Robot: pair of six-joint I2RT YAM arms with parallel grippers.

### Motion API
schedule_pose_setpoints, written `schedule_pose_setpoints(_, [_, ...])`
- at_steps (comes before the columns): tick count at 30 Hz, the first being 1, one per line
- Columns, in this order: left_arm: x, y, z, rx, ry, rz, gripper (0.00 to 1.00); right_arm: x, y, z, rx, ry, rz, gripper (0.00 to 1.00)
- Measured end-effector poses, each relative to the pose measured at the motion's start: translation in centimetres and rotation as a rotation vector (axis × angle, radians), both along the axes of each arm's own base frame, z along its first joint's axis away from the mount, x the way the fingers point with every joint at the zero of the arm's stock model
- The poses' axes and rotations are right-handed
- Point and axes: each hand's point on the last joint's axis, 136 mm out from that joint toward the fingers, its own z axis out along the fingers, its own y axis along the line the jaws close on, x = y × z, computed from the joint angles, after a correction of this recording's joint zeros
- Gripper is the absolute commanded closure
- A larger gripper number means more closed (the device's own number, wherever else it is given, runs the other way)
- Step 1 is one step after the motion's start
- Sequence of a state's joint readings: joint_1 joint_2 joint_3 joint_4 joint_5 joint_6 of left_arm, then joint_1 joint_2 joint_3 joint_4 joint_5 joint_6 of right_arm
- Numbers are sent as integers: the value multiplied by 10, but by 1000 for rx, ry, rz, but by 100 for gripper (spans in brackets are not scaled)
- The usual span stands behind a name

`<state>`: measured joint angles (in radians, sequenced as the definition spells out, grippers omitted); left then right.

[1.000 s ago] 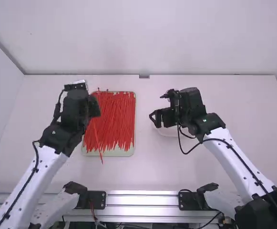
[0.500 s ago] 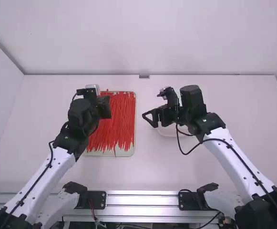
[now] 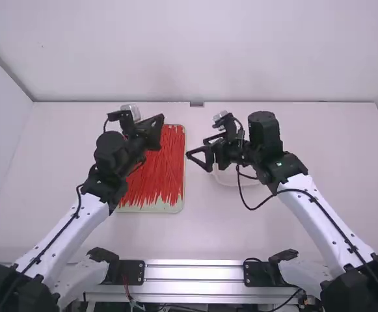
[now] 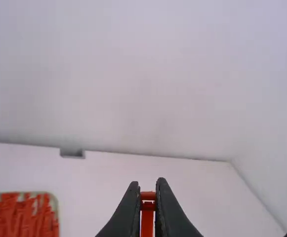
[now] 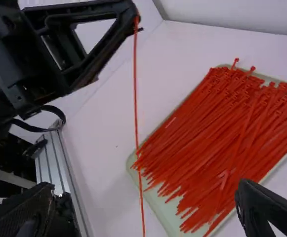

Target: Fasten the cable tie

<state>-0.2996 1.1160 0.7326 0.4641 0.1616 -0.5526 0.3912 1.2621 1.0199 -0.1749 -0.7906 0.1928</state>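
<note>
Bench (image 3: pixel 332 136) is running wide and white on the far right, between the right arm and the side wall. A narrower strip is lying left of the tray (image 3: pixel 148 209). The back wall is meeting the bench just behind both grippers, with a small grey bracket (image 3: pixel 196 103) sitting at that edge.

Left gripper (image 3: pixel 157 121) is hanging raised over the tray's far corner. Its fingers are clamping one red cable tie (image 5: pixel 136 98) by its upper end, and the strap is dangling straight down. Right gripper (image 3: pixel 195 157) is facing it near the tray's right edge, fingers spread apart and gripping nothing.

Pile of red ties (image 3: pixel 155 170) is filling the tray beneath the left arm. Pale round shape (image 3: pixel 228 180) is lying under the right wrist; cannot tell what it is.

Right wrist view is showing the strap's long hanging run. Left wrist view is showing the tie pinched between the finger pads (image 4: pixel 131 207).
</note>
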Motion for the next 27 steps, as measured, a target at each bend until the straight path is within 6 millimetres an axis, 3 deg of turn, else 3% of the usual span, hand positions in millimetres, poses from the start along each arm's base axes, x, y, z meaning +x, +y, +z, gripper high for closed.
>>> schedule_pose_setpoints(10, [-2,-35,9,-142,-10,-139,98,-5,22,7,2,-44,0,0])
schedule_pose_setpoints(14, [-5,-39,20,-201,-21,-170,98,-1,25,3,-20,-29,-56,8])
schedule_pose_setpoints(19, [-7,-42,15,-223,21,-191,98,1,28,0,-41,-29,-96,15])
schedule_pose_setpoints(22, [-9,-48,17,-229,35,-209,98,0,30,-1,-49,-33,-103,27])
schedule_pose_setpoints(25, [-16,-62,32,-227,1,-245,98,0,32,-2,-55,-37,-108,47])
schedule_pose_setpoints(27, [-17,-65,34,-225,-5,-249,98,0,32,-2,-55,-36,-111,53])
